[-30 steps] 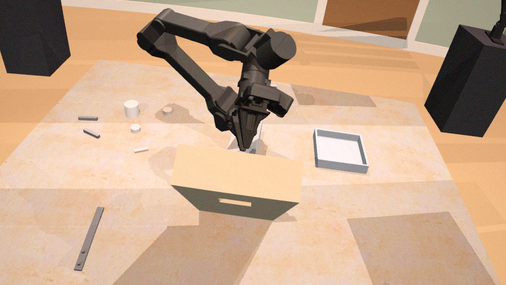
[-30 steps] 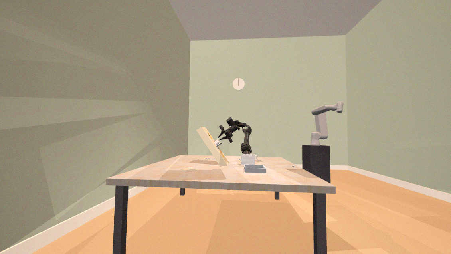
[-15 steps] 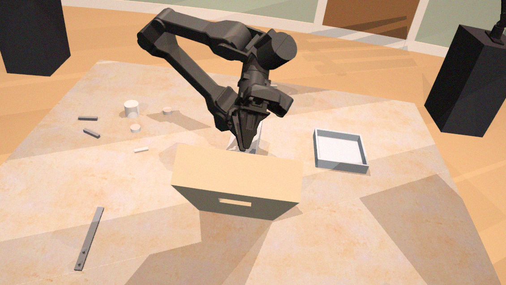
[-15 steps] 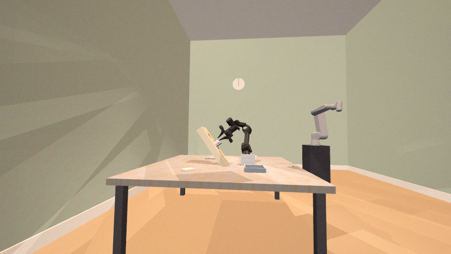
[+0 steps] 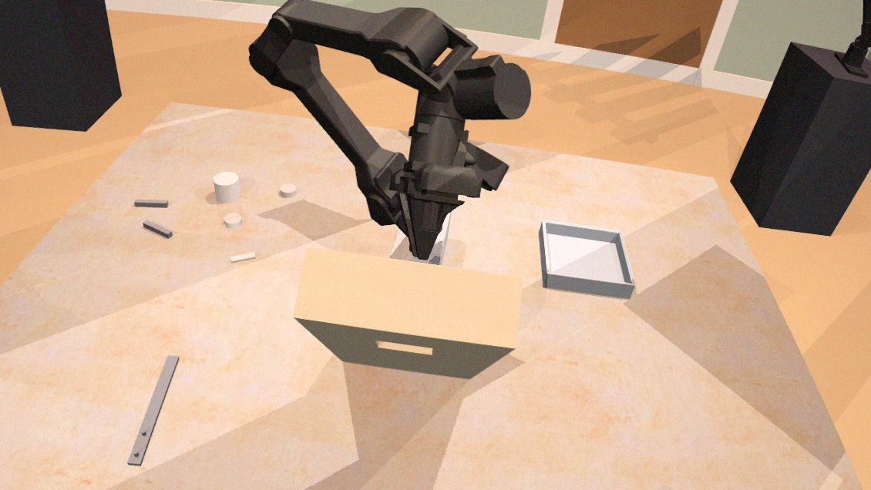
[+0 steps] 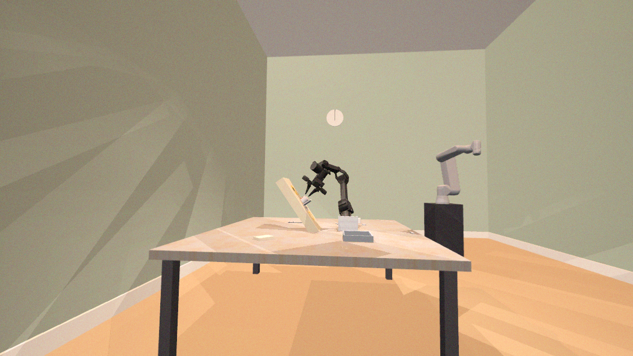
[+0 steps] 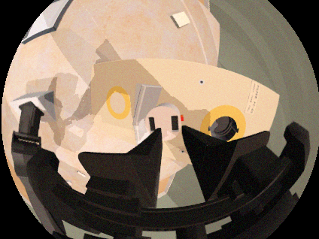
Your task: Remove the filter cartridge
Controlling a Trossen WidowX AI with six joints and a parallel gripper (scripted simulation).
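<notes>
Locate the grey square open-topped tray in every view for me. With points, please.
Top: right of centre, the grey square open-topped tray [image 5: 588,286] [image 6: 358,239] [image 7: 39,35].
Exterior: near the table's front edge, right of centre.
Wrist: upper left, cut off.
Shared landmark: the beige slanted panel [image 5: 408,298] [image 6: 294,201] [image 7: 180,75].

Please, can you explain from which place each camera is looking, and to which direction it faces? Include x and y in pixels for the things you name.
Top: high on the panel's [image 5: 408,295] [image 6: 294,203] [image 7: 158,71] back side, facing down to the table; the arm [image 5: 334,115] [image 6: 343,190] and gripper [image 5: 422,255] [image 6: 308,195] [image 7: 171,130] show.
Exterior: beyond the table's end, facing along it; the whole arm shows, small.
Wrist: on the arm near the gripper, facing past its fingers to the panel's face; both fingers show.
Wrist and exterior share the cartridge [image 6: 305,201] [image 7: 164,118].
</notes>
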